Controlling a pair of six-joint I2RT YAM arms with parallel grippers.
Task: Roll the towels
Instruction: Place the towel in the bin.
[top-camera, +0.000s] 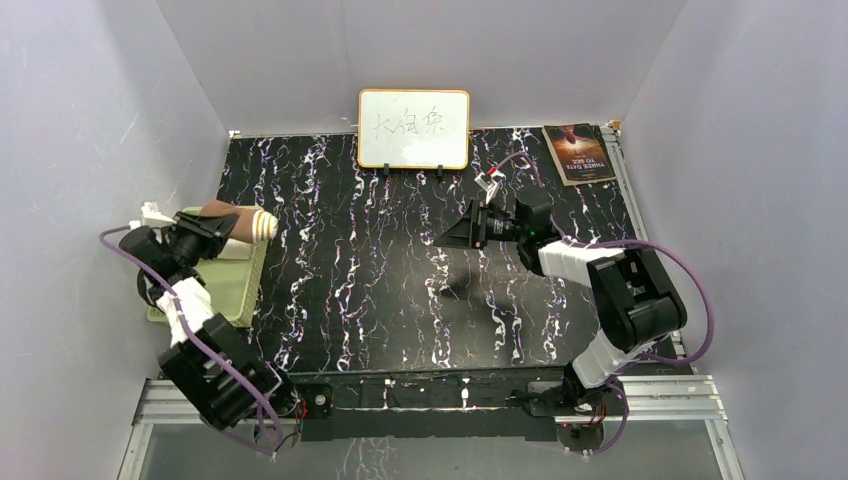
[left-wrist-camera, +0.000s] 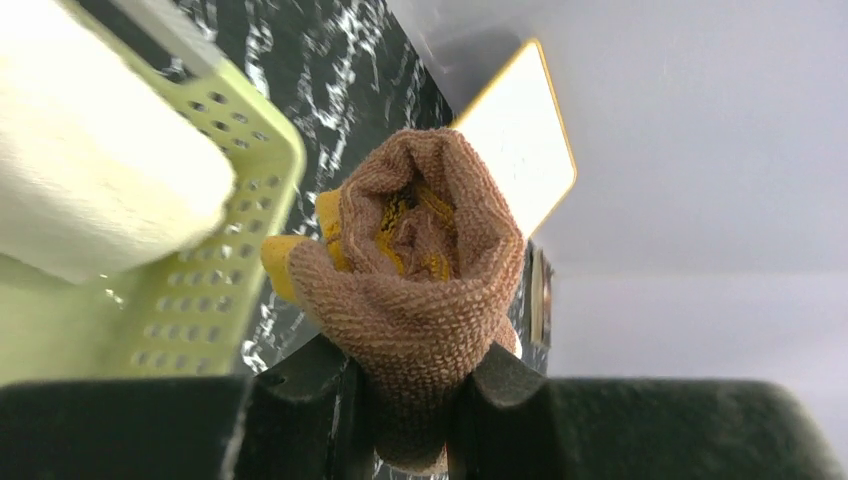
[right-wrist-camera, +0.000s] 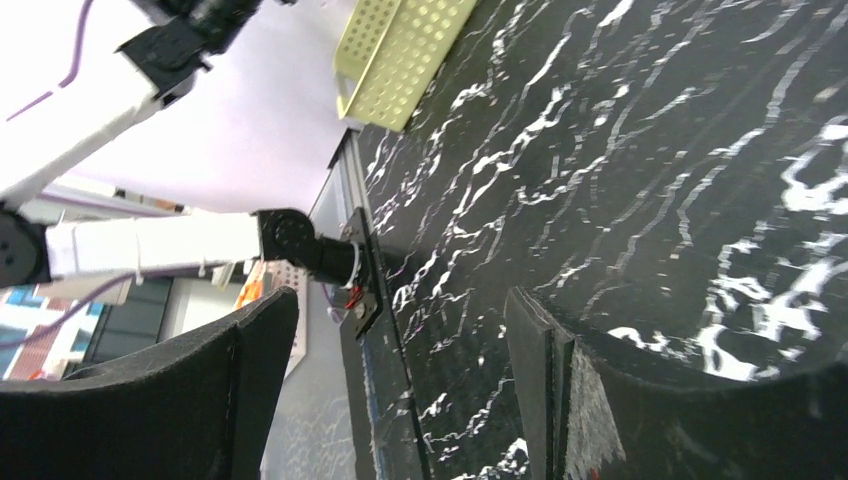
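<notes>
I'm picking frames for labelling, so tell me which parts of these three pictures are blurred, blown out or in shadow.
Left wrist: the orange-brown cloth is sharp, the cream towel soft and washed out, the left gripper clamping the cloth dark and blurred. Right wrist: the open right gripper is soft-edged, the marbled table crisp. Top external: evenly lit, a faint arm shadow mid-table.
</notes>
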